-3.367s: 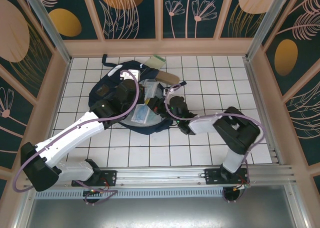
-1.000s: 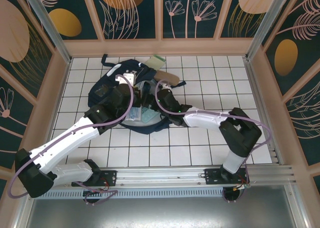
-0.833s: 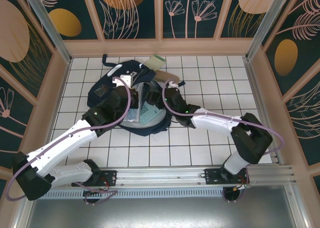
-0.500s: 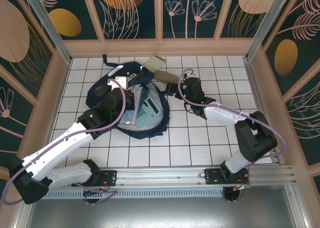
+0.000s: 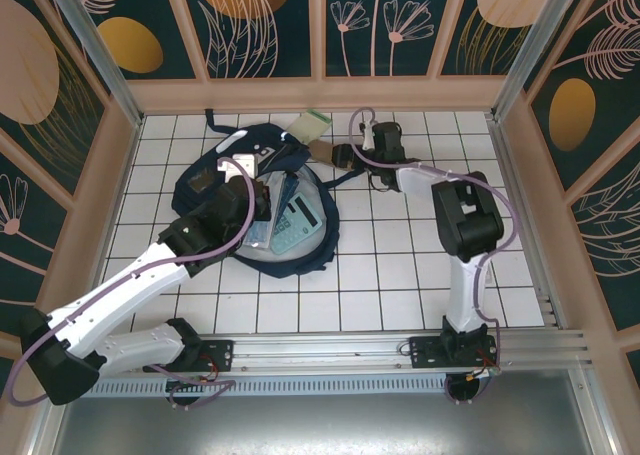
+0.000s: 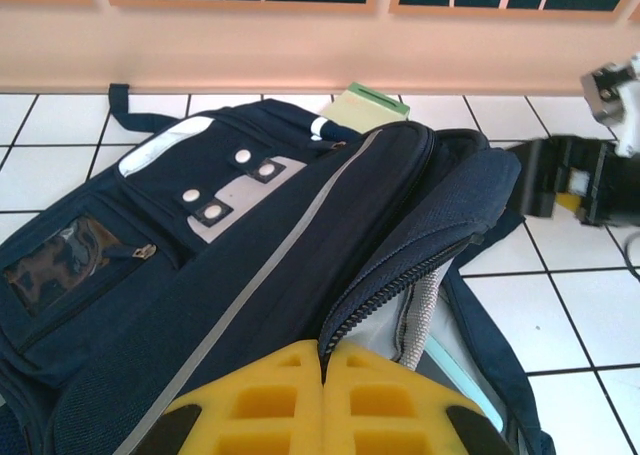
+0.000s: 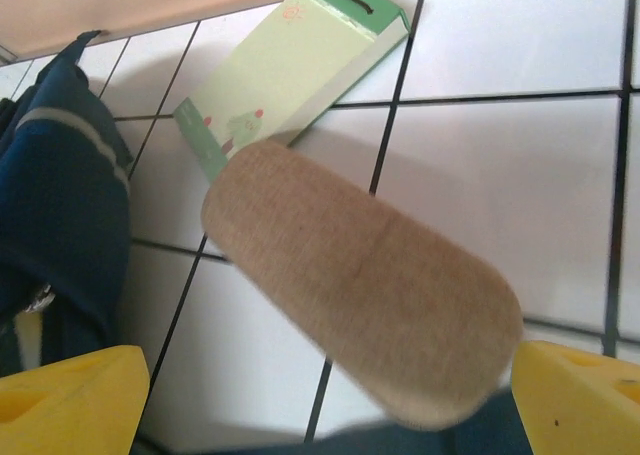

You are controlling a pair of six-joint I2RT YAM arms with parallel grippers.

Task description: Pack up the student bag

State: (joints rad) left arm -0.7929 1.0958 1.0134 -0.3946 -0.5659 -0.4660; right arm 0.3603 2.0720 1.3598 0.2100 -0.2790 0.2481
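Top external: right gripper (image 5: 345, 156) now off student bag (image 5: 252, 141), astride tan pouch (image 5: 322, 152).

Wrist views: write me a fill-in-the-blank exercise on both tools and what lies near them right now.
1. The yellow fingers of the left tool are ___ beside the open zipper of the student bag.
2. The right tool stands ___ over a tan pouch.
3. The pouch's far end meets a light ___ box.
Missing words: shut; open; green.
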